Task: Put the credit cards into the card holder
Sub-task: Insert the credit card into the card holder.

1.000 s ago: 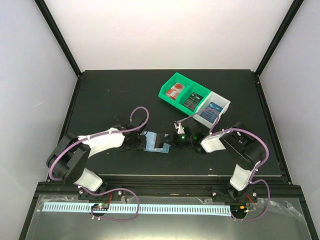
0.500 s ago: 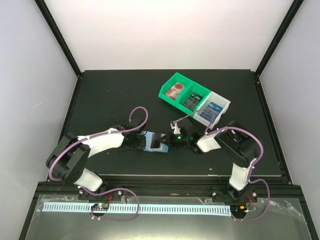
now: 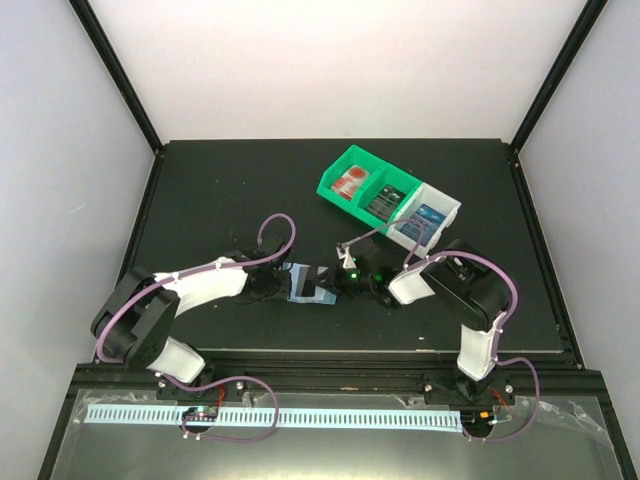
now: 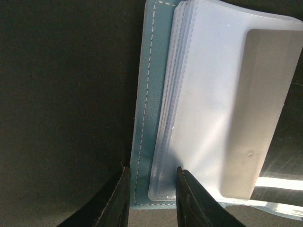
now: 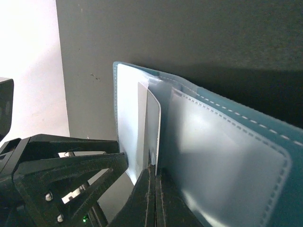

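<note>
The blue-teal card holder (image 3: 310, 283) lies open on the black table between my grippers. My left gripper (image 3: 276, 287) is at its left edge. In the left wrist view its jaws stand a little apart (image 4: 150, 189), astride the stitched edge of the holder (image 4: 147, 118) and its clear pockets (image 4: 208, 118). My right gripper (image 3: 347, 279) is shut on a black credit card (image 5: 152, 125), seen edge-on between the clear pocket leaves (image 5: 218, 161); the fingertips (image 5: 154, 166) touch the holder. More cards lie in the bins: red-and-white (image 3: 350, 183), dark (image 3: 384, 203), blue (image 3: 430, 219).
A green bin (image 3: 366, 186) and a white bin (image 3: 428, 221) stand behind the right arm at the back right. The left gripper's black frame (image 5: 57, 165) shows close behind the holder in the right wrist view. The table's front edge is under both arms.
My right gripper has moved left with the card, up against the holder's right side. The left gripper and the holder have stayed in place.
</note>
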Tool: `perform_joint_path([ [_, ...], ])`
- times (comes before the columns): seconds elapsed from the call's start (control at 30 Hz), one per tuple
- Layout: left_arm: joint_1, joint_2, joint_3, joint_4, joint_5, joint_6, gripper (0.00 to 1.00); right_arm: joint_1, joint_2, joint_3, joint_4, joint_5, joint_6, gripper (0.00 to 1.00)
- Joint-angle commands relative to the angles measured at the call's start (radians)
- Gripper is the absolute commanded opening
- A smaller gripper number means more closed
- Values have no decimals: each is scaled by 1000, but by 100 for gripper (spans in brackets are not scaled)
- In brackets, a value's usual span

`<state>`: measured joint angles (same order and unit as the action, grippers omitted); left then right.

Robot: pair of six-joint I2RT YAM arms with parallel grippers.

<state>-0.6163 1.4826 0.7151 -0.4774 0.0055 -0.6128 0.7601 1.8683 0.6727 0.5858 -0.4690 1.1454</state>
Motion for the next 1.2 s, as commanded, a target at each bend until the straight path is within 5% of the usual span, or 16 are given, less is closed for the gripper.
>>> perform_joint_path([
  [0.0, 2, 1, -27, -12, 31, 7, 28, 21, 42, 28, -11, 33, 6, 1],
  [0.57, 2, -32, -36, -16, 27, -21, 38, 59, 106, 116, -51, 71, 25, 5],
  [0.7, 2, -72, -29, -36, -14, -22, 38, 60, 32, 132, -208, 133, -46, 9],
  [0.9, 2, -131, -15, -30, -25, -1, 39, 63, -63, 176, -418, 242, -162, 30],
  [1.17, 4, -113, -9, 7, -8, -6, 42, 75, -101, 238, -590, 321, -228, 30],
])
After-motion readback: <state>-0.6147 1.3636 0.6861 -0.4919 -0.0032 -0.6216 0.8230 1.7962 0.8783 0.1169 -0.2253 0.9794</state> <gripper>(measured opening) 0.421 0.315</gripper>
